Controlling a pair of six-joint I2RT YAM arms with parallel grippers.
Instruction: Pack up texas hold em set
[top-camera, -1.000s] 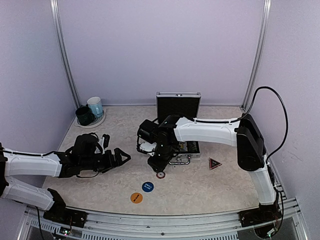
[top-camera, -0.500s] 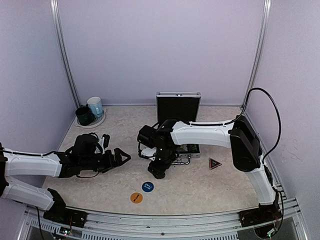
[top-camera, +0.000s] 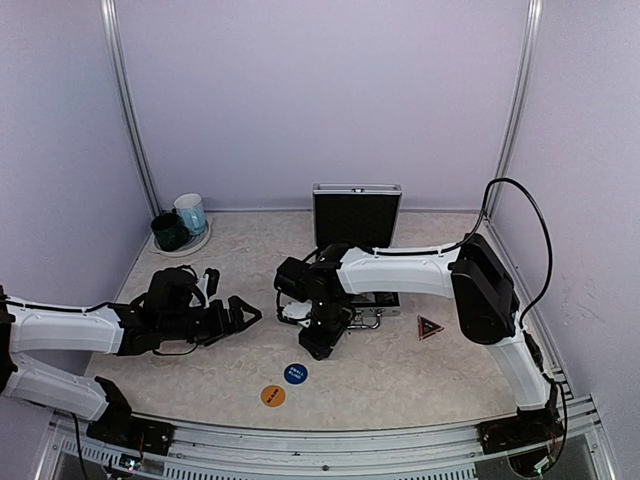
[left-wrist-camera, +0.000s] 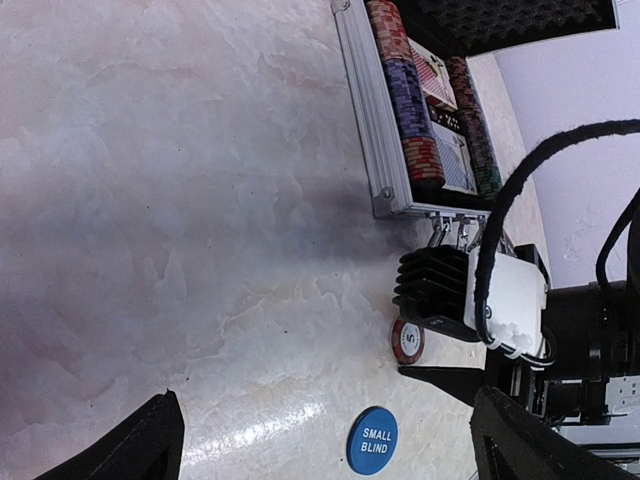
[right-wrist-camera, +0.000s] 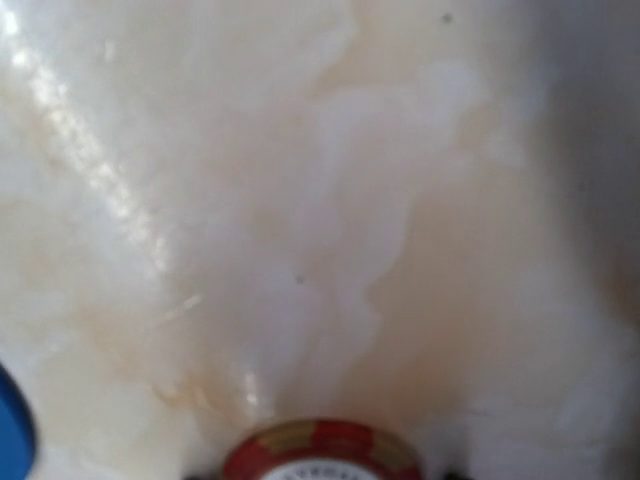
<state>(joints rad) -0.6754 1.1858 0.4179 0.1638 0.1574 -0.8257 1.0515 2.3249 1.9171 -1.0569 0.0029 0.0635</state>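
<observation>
Room: pale lilac walls on three sides, with a marbled cream worktop below.
Top view, case: the silver case sits open near the middle of the worktop, its lid upright toward the far edge.
Top view, right gripper: the right gripper points down just off the case's near left corner. What lies under it is hidden here.
Top view, left gripper: the left gripper has its jaws spread wide and empty, well apart toward the left edge.
Top view, loose pieces: the blue button and orange button lie toward the near edge. The triangular marker lies right of the case.
Left wrist view, chip: a red chip lies flat between the case and the blue button, right at the right gripper's tips.
Left wrist view, case: chip stacks and card decks already sit inside.
Right wrist view, chip: it shows centred at the bottom edge. The tips barely show, so I cannot tell whether they pinch it.
Judgement: the right arm is far nearer. The chip is round, so it has no long axis. The case lies to the far right of it.
</observation>
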